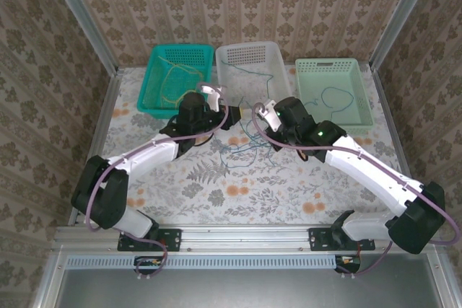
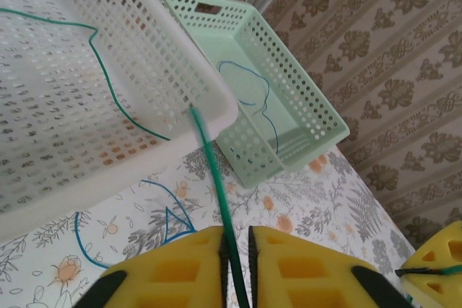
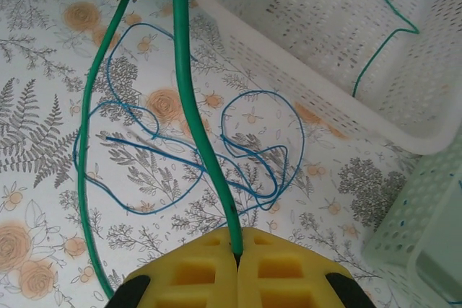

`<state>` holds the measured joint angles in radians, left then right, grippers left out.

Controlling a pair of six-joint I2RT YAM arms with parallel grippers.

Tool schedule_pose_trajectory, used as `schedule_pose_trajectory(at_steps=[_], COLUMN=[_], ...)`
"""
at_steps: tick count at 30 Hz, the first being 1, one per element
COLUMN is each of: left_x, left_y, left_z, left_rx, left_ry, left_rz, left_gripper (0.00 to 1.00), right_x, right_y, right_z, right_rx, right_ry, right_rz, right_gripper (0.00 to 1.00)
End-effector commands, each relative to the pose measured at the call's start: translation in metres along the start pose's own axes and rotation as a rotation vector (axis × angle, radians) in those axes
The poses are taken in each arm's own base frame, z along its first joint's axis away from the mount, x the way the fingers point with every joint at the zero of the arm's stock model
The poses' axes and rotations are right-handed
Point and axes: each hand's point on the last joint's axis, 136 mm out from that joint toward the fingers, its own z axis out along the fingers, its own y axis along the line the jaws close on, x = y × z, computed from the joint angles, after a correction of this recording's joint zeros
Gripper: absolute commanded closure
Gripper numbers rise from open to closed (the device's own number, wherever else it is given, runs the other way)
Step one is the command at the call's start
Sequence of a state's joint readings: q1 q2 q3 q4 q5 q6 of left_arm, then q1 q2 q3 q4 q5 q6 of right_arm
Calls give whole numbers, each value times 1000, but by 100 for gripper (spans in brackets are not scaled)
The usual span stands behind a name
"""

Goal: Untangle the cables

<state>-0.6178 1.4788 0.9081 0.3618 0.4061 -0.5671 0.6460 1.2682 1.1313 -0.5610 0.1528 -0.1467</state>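
We saw a flowered table [image 1: 216,192] with three baskets beyond both claws: a teal basket [image 1: 148,81], a white basket [image 1: 249,54] and a pale green basket [image 1: 326,66]. The right claw [image 3: 237,252] was pinched tight on a green cable [image 3: 189,106], which ran straight ahead from its pads. The left claw [image 2: 234,250] stood narrow, the green cable passing through the slim gap between its pads; we could not tell whether it gripped. A blue cable [image 3: 267,171] lay looped on the table just ahead of the right claw.
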Motion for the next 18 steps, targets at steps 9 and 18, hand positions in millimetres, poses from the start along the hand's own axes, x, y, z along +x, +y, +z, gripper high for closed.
schedule_pose_trajectory(at_steps=[9, 18], left_x=[-36, -41], left_y=[-19, -31], left_z=[-42, -66], left_rx=[24, 7], left_ry=[-259, -425], left_rz=[87, 155], left_gripper=[92, 91], right_x=[-8, 16], right_y=[-60, -119], right_z=[-15, -30], right_rx=[156, 96], right_ry=[-140, -372], right_rz=[370, 961], right_gripper=[100, 100])
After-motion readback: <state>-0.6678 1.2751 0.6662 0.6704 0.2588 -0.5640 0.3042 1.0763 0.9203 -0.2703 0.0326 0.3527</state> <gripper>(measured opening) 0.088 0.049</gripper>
